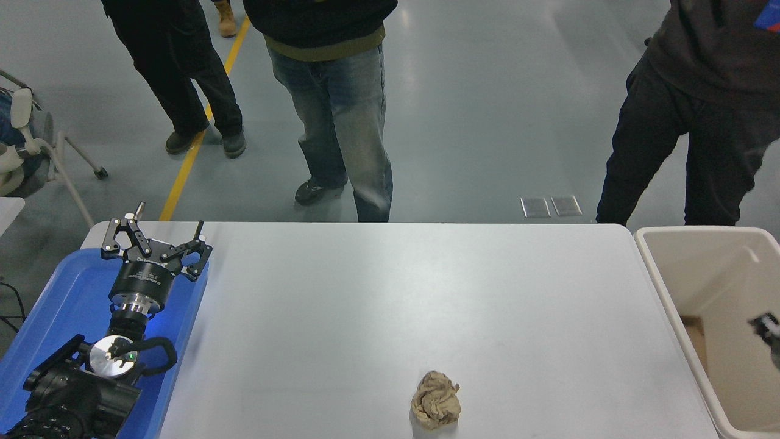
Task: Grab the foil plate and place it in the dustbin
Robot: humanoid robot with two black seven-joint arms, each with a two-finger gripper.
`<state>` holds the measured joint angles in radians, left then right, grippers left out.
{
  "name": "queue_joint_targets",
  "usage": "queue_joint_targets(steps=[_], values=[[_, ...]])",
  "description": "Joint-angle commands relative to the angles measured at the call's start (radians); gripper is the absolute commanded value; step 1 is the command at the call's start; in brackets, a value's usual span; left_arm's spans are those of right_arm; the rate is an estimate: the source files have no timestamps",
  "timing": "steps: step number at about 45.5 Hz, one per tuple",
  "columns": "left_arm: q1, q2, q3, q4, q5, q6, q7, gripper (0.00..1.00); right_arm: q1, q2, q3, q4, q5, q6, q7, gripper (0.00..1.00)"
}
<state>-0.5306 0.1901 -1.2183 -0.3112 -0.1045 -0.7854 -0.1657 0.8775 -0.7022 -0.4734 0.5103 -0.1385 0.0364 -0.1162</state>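
Your right gripper shows only as a blurred tip over the dustbin, jaws unreadable, foil plate not visible, while your left gripper rests spread-jawed and empty above the blue tray.

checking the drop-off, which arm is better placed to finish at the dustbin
Right. Its tool is over the inside of the dustbin at the table's right end, while the left tool sits over the blue tray at the far left. The foil plate is not visible.
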Motion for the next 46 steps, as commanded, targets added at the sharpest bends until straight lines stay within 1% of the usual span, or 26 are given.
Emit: queue_joint_targets(steps=[1, 4, 8, 12, 18, 24, 25, 26, 31, 38, 46], values=[[0.000, 0.000, 0.000, 0.000, 0.000, 0.000, 0.000, 0.99, 0.420, -0.122, -0.358, 0.350, -0.096, 0.017, 0.003, 1.00], [0.000, 0.000, 0.000, 0.000, 0.000, 0.000, 0.002, 0.99, 0.544, -0.120, -0.465, 0.456, -0.171, 0.037, 0.003, 1.00], [0.000, 0.000, 0.000, 0.000, 0.000, 0.000, 0.002, 0.99, 0.685, -0.106, -0.557, 0.591, -0.225, 0.049, 0.003, 1.00], [0.000, 0.000, 0.000, 0.000, 0.000, 0.000, 0.002, 0.99, 0.799, -0.089, -0.608, 0.707, -0.231, 0.114, 0.003, 1.00], [0.001, 0.000, 0.000, 0.000, 0.000, 0.000, 0.002, 0.99, 0.943, -0.050, -0.666, 0.830, -0.233, 0.284, 0.001, 1.00], [0.001, 0.000, 0.000, 0.000, 0.000, 0.000, 0.000, 0.99, 1.080, 0.035, -0.726, 0.950, -0.225, 0.427, 0.000, 1.00], [0.001, 0.000, 0.000, 0.000, 0.000, 0.000, 0.000, 0.99, 1.118, 0.080, -0.738, 0.974, -0.217, 0.456, 0.001, 1.00], [0.001, 0.000, 0.000, 0.000, 0.000, 0.000, 0.000, 0.99, 1.133, 0.101, -0.740, 0.984, -0.214, 0.468, 0.001, 1.00], [0.001, 0.000, 0.000, 0.001, 0.000, 0.000, 0.000, 0.99, 1.192, 0.202, -0.741, 1.004, -0.193, 0.523, 0.001, 1.00], [0.001, 0.000, 0.000, 0.000, 0.000, 0.000, 0.000, 0.99, 1.270, 0.323, -0.722, 1.004, -0.118, 0.634, 0.001, 1.00], [0.001, 0.000, 0.000, 0.000, 0.000, 0.000, 0.000, 0.99, 1.302, 0.420, -0.702, 1.002, -0.062, 0.658, 0.001, 1.00]])
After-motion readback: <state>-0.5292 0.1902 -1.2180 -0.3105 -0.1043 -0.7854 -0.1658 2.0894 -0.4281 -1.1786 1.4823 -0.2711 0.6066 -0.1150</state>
